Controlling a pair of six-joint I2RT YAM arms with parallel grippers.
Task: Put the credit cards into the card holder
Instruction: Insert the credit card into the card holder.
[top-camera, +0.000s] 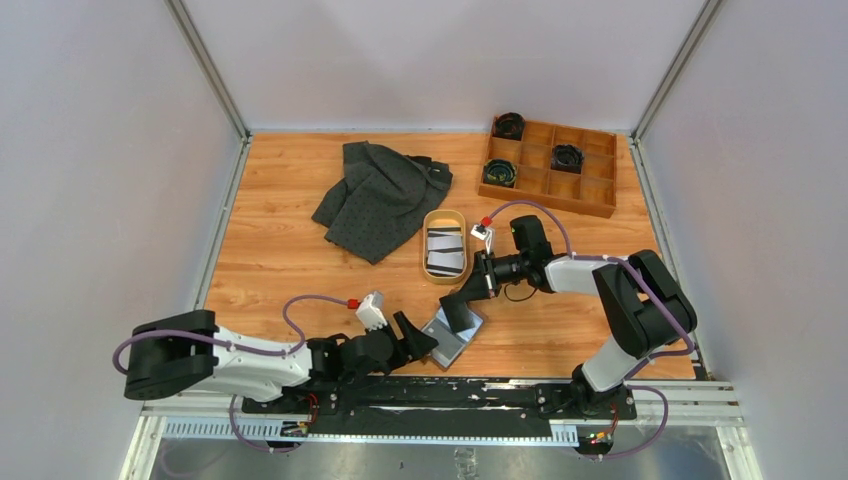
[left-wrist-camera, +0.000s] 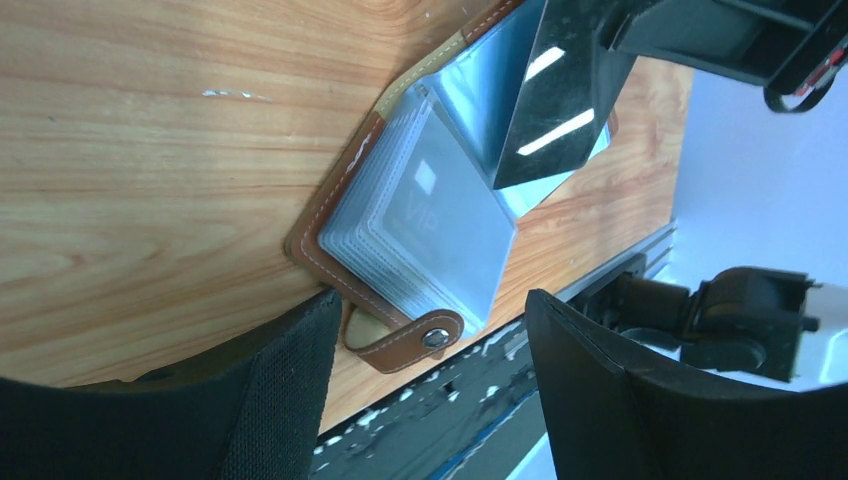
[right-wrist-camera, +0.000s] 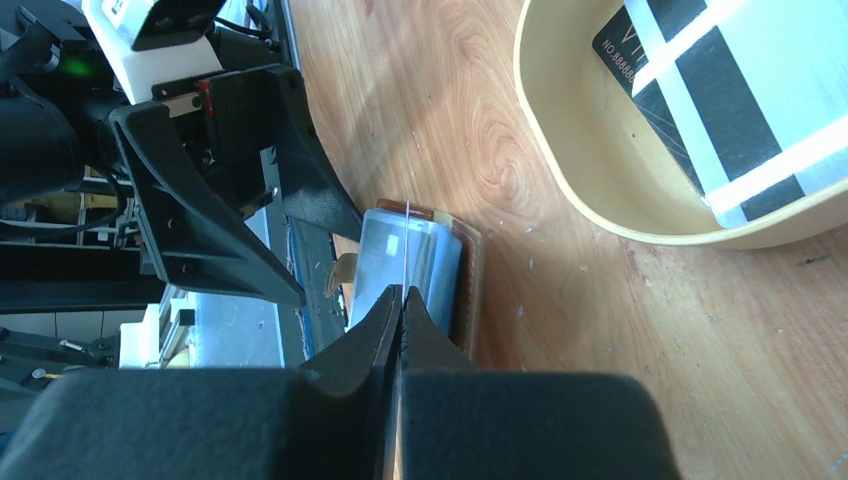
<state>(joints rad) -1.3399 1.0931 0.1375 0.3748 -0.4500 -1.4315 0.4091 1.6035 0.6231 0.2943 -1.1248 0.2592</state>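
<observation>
From above, the card holder (top-camera: 450, 346) lies open on the desk (top-camera: 280, 260) near the front edge, the right tool (top-camera: 470, 298) clenched on a black card (top-camera: 462, 316) just over it. Left wrist: the left tool (left-wrist-camera: 430, 305) is spread wide, gripping nothing. Right wrist: striped cards (right-wrist-camera: 720, 90) sit in the oval tray (right-wrist-camera: 560, 150).

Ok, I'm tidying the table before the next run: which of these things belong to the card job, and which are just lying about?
Job: card holder, black card in the right gripper, striped cards in the oval tray, left gripper.
Lying about: grey cloth, wooden box with black coils.
</observation>
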